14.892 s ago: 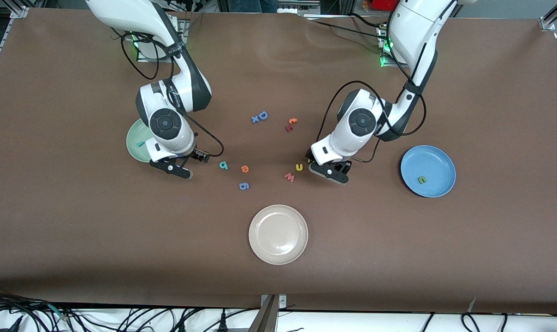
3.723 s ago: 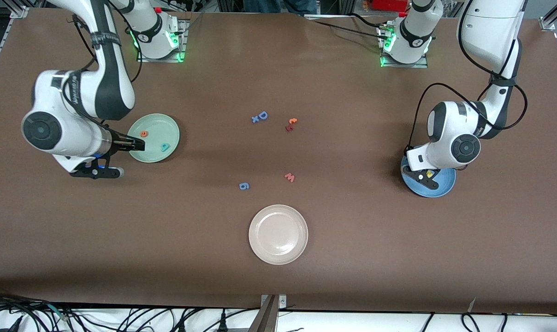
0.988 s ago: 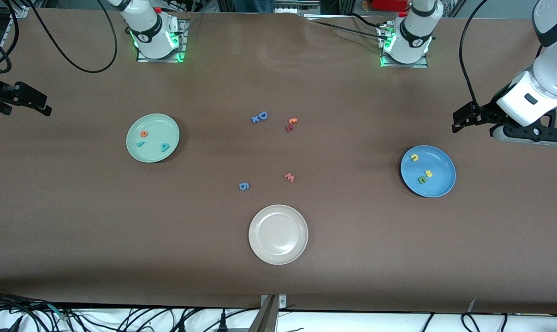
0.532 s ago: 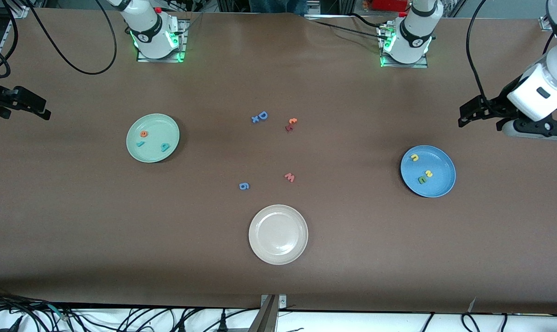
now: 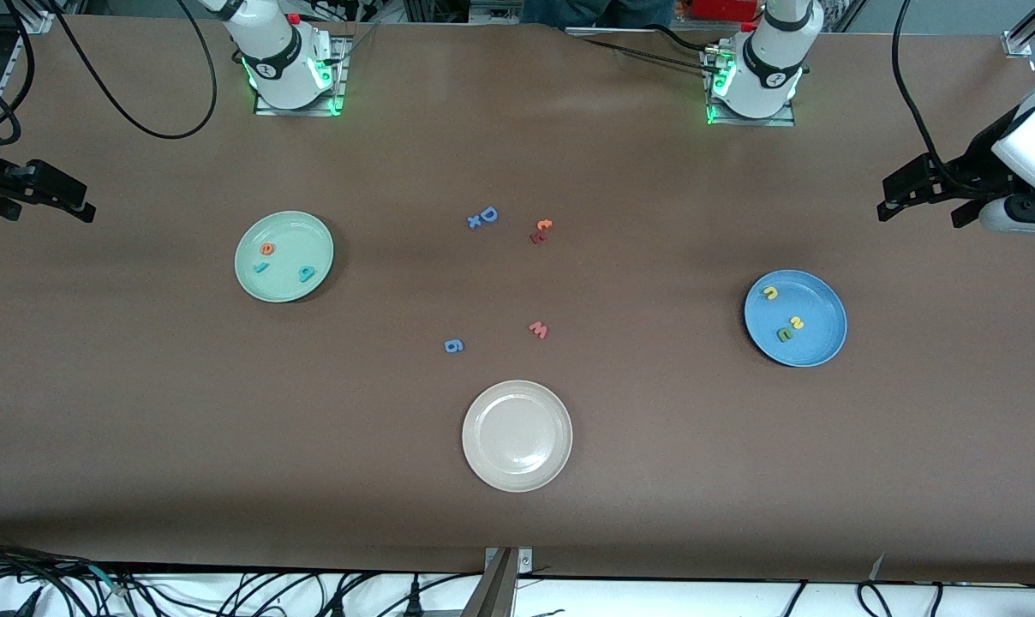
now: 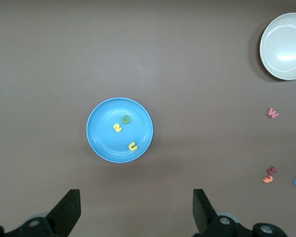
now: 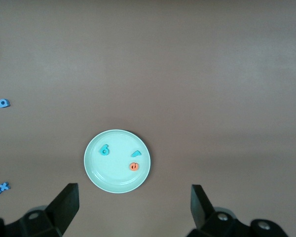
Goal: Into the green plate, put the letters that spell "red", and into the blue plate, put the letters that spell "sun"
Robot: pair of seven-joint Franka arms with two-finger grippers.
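The green plate (image 5: 286, 236) holds the orange "e" (image 5: 266, 249), the teal "r" (image 5: 260, 266) and the teal "d" (image 5: 308, 273). The blue plate (image 5: 817, 304) holds the yellow "u" (image 5: 770, 293), the yellow "s" (image 5: 797, 322) and the olive "n" (image 5: 784, 334). My left gripper (image 5: 922, 214) hangs open and empty over bare table at the left arm's end, high above the blue plate (image 6: 103, 136). My right gripper (image 5: 46, 207) hangs open and empty over the table's edge at the right arm's end, high above the green plate (image 7: 113, 173).
A beige-white plate (image 5: 517, 435) lies near the front camera at mid-table. Loose letters lie mid-table: a blue "g" (image 5: 453, 345), a pink "w" (image 5: 538, 329), a blue "D" with a small "x" (image 5: 483, 217) and an orange-and-red pair (image 5: 541, 230).
My left gripper has drawn away from the blue plate toward the left arm's end of the table. The right gripper has risen well up and moved sideways. The orange "e" and the teal "d" have moved onto the green plate, and the yellow "u" and "s" onto the blue plate. No plate has moved.
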